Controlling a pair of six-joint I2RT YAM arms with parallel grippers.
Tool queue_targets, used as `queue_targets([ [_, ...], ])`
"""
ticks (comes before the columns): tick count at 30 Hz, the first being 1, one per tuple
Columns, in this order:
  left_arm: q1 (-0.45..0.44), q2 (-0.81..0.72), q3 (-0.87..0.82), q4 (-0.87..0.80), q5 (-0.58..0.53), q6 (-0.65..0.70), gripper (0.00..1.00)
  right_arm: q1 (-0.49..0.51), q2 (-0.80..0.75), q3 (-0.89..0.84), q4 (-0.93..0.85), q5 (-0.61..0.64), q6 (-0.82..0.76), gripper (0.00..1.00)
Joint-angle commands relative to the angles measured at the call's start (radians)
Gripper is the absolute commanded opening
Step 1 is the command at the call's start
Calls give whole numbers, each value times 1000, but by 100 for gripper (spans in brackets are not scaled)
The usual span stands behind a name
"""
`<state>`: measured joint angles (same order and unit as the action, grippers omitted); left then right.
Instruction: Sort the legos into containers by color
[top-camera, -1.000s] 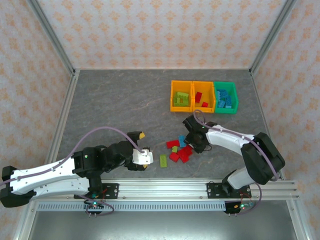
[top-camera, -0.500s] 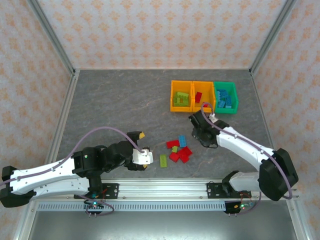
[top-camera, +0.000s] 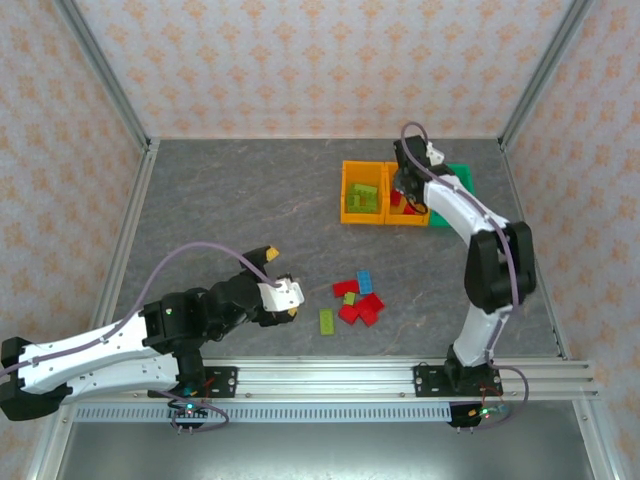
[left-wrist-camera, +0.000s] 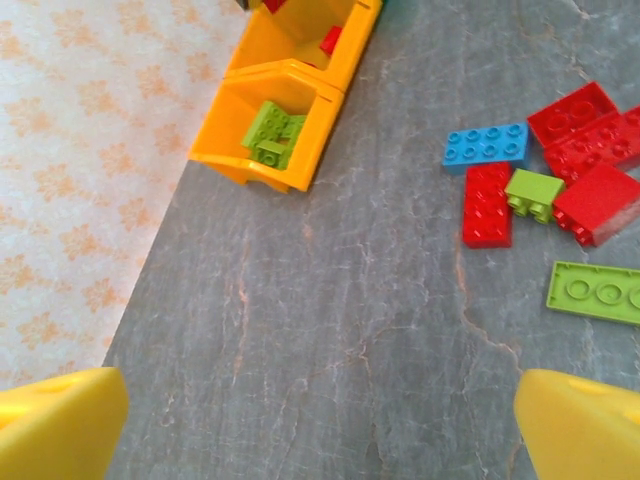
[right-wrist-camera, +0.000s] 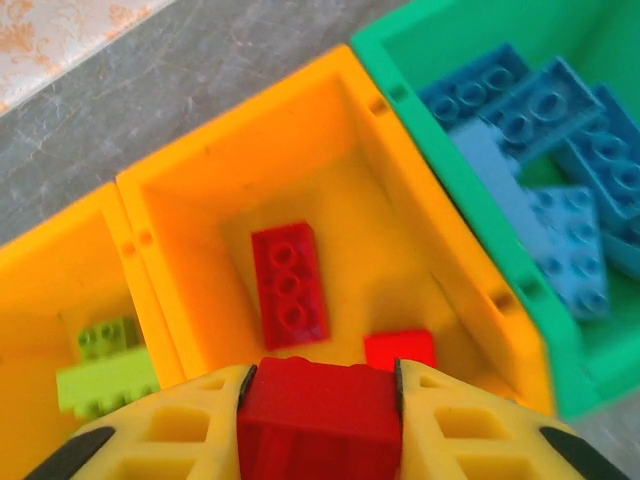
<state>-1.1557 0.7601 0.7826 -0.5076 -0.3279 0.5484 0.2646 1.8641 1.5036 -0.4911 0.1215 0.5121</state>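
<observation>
Red brick (right-wrist-camera: 316, 425), pinched between the yellow fingers of the right hand (right-wrist-camera: 320, 372), hangs directly over the middle orange bin (right-wrist-camera: 300, 160), and that is the relation the coming move turns on: the bin's open floor lies straight below and a little ahead of the fingertips. Two red legos (right-wrist-camera: 288, 285) already lie on that floor, the longer one with its long axis running away from the hand. The green bin (right-wrist-camera: 440, 35), holding blue legos (right-wrist-camera: 540, 110), touches the middle orange bin on one side; the other orange bin (right-wrist-camera: 40, 300), holding lime legos (right-wrist-camera: 105, 370), touches it on the opposite side. My reading is that parting the fingers is all the drop needs, with no sideways shift (the bin's near wall is hidden under the hand, so a clipped rim cannot be ruled out). Well apart from the middle orange bin, toward the arms' bases, loose legos (top-camera: 358, 298) sit on the bench (top-camera: 230, 210). The left hand (left-wrist-camera: 320, 430) is near that pile, fingers spread and empty, and is clearly the arm closer to it.
</observation>
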Motion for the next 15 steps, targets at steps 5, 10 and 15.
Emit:
queue_targets([
  [5,10,-33,-8,37,-47,-10,100,-35,56,167,-99,8,-46,59],
  [10,9,-24,-5,29,-27,-11,100,-35,-111,48,-134,-43,-40,61],
  [15,11,-21,6,18,-7,-14,100,-22,-359,-197,-122,-266,-64,62],
])
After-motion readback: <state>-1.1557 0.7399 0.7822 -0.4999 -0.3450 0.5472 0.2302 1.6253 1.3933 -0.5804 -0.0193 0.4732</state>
